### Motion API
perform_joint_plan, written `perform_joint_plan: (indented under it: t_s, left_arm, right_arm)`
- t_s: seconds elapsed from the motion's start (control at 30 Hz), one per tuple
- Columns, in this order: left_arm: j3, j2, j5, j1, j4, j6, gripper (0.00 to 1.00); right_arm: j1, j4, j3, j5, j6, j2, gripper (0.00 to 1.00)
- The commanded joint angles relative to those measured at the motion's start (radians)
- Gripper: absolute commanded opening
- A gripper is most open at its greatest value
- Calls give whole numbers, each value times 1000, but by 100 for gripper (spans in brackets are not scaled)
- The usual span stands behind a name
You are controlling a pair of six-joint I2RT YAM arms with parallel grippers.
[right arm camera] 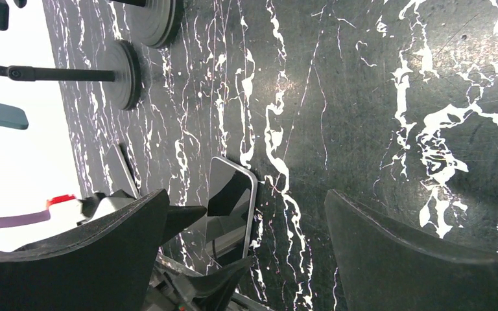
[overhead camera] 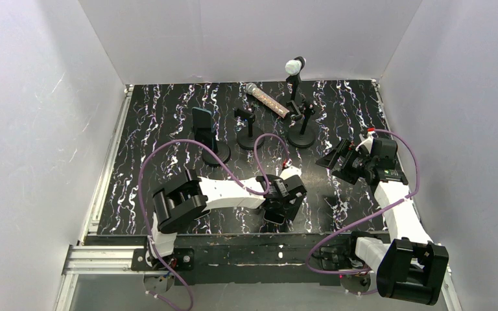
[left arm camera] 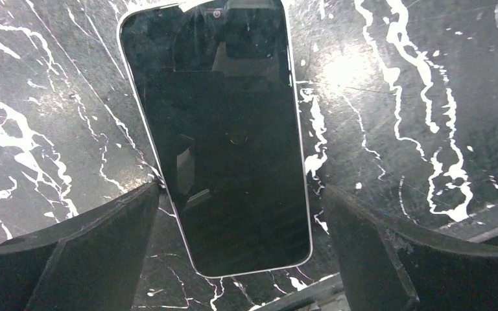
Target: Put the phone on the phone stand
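**A:** Where is the phone?

**B:** The phone [left arm camera: 224, 139] lies flat, dark screen up, on the black, white-veined marble table [overhead camera: 155, 129]. Seen from overhead, most of it is hidden under the left arm's wrist.

**A:** What about the left gripper?

**B:** The left gripper [left arm camera: 240, 188] hangs directly above the phone, pointing down. Its pincer is spread wide. Its dark fingers [left arm camera: 104, 246] sit one off each long side of the phone, at its lower end. I cannot tell whether either touches it. Nothing is gripped.

**A:** And the right gripper?

**B:** The right gripper [right arm camera: 246, 192] hovers over bare table to the right of the phone, well apart from it and slightly farther from the arm bases. Its pincer is wide too, with nothing between the fingers.

**A:** Where is the phone stand?

**B:** The phone stand [overhead camera: 249, 126] has a round black base, a thin post and an empty clamp. It stands beyond the phone, farther from the arm bases and a little left. A second empty stand [overhead camera: 303, 123] is beyond the phone to the right. A third stand [overhead camera: 215, 154], beyond and farther left, carries a teal phone [overhead camera: 202, 121] upright. Farthest beyond the phone, a microphone [overhead camera: 267, 98] lies on the table beside a mic stand [overhead camera: 294, 87] topped with a white-headed microphone
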Motion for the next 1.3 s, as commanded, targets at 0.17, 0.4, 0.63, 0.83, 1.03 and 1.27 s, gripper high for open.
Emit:
perform_joint_plan:
  t_s: [0.17,0.4,0.63,0.83,1.03,1.27]
  left_arm:
    - [30,26,-50,-3,-22,-15,93]
    - [32,49,-55,-3,-25,-1,79]
    - [25,38,-53,-4,-14,22,49]
    - [-2,4,-55,-3,13,38,32]
    - [-32,-63,-78,-3,48,59,14]
    - [-81,-187,-135,-3,82,99,0]
  right_arm:
    - [-10,34,-6,-32,-16,2,98]
    - [-9,33,-9,-35,-17,0,99]
    - [-10,28,-9,-47,-22,4,98]
    - [-9,36,-11,-72,-19,23,98]
    - [-7,43,-4,-111,-16,54,97]
    - [5,56,-3,-143,-13,65,97]
